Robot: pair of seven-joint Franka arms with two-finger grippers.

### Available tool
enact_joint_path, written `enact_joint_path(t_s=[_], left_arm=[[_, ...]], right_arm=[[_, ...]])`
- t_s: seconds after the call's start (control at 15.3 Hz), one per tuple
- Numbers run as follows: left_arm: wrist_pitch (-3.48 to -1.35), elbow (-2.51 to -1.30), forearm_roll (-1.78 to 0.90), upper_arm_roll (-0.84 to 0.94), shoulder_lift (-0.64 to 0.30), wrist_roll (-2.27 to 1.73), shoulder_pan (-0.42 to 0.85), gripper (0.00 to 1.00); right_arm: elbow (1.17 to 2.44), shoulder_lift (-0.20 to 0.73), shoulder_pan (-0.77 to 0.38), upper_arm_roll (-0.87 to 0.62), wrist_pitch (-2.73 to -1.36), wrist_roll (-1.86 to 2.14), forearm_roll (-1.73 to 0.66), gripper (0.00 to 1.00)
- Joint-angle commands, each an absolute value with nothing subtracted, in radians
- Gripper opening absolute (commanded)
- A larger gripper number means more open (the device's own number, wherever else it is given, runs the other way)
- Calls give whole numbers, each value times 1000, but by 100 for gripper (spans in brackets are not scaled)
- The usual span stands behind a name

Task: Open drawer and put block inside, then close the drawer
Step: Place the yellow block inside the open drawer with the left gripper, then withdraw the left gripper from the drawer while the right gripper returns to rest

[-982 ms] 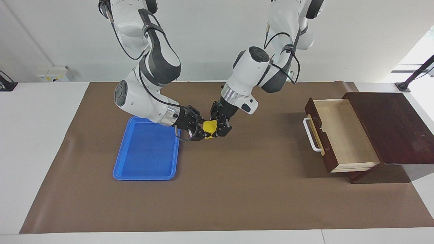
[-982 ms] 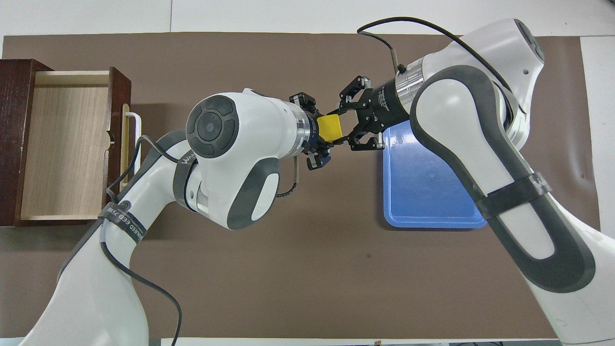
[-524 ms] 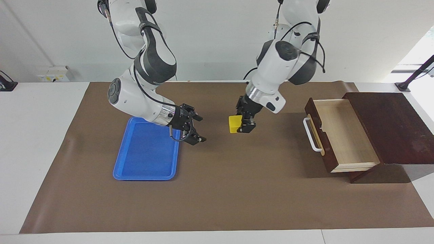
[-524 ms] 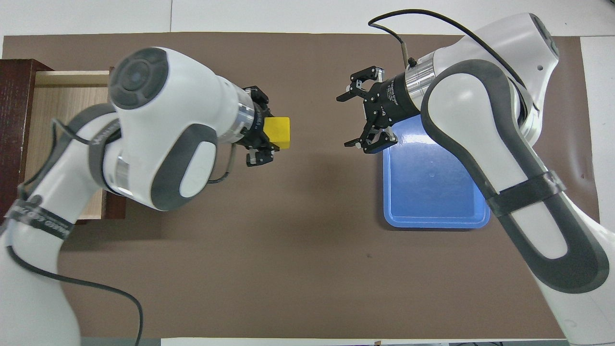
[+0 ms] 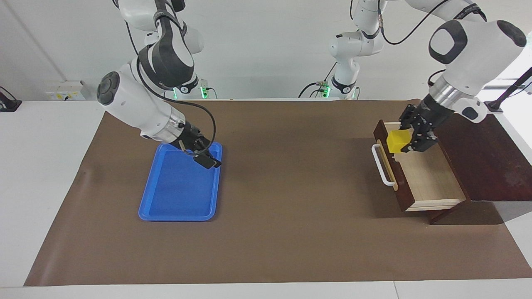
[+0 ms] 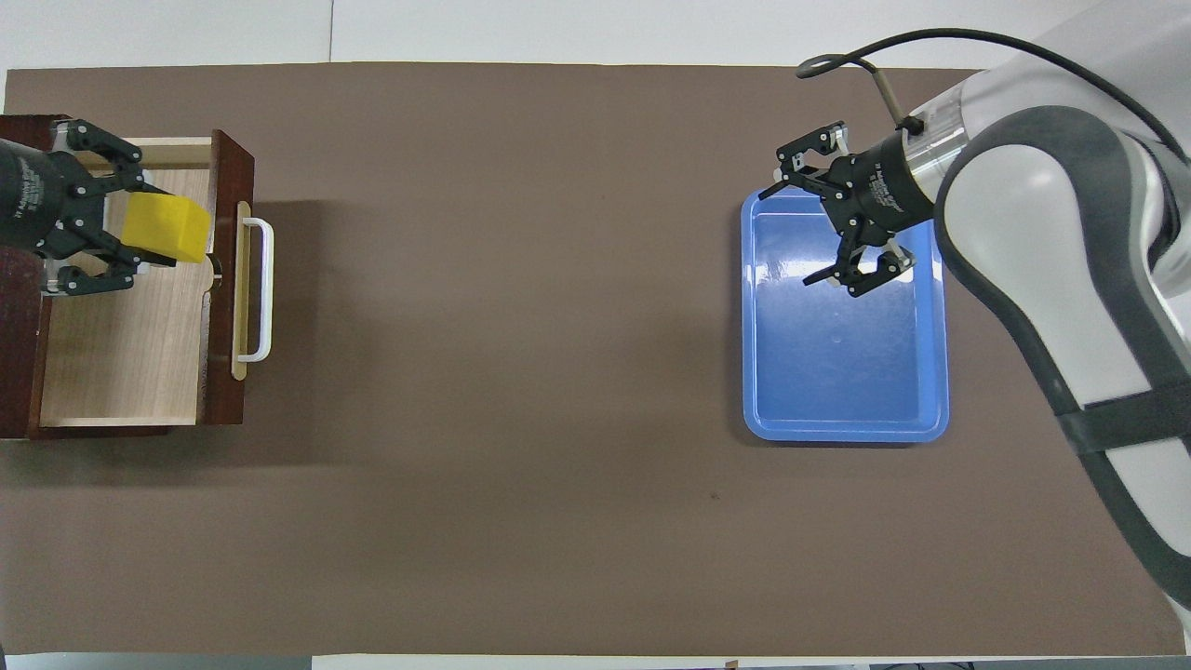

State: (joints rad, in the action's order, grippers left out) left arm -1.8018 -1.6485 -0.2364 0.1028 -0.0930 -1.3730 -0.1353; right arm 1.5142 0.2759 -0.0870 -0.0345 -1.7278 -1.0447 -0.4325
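Now your left gripper (image 5: 408,140), clenched on the block (image 5: 397,141), hangs over the open drawer (image 5: 424,176), so lower and release, while your right gripper (image 5: 202,153) waits spread over the blue tray (image 5: 178,211).

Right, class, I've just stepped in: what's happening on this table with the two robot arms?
The left pincer is shut on the yellow block and holds it over the open drawer, at the left arm's end of the table. The block is not yet set down inside. The right pincer is open and empty over the blue tray, at the right arm's end. The drawer is pulled out, and its white handle is untouched.
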Motion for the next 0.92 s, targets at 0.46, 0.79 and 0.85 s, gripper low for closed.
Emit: enact_joint_path(t_s=[0.46, 0.79, 0.85], left_arm=[[-2042, -1936, -183, 115, -48, -1293, -253, 100], [-1904, -1769, -119, 130, -75, -1568, -56, 100], [-1934, -1805, -25, 132, -68, -1641, 22, 100]], right_arm=[[1536, 101, 47, -40, -1557, -225, -85, 100], [1534, 43, 133, -52, -1522, 90, -9, 100], [1537, 28, 138, -55, -1513, 124, 14, 100]])
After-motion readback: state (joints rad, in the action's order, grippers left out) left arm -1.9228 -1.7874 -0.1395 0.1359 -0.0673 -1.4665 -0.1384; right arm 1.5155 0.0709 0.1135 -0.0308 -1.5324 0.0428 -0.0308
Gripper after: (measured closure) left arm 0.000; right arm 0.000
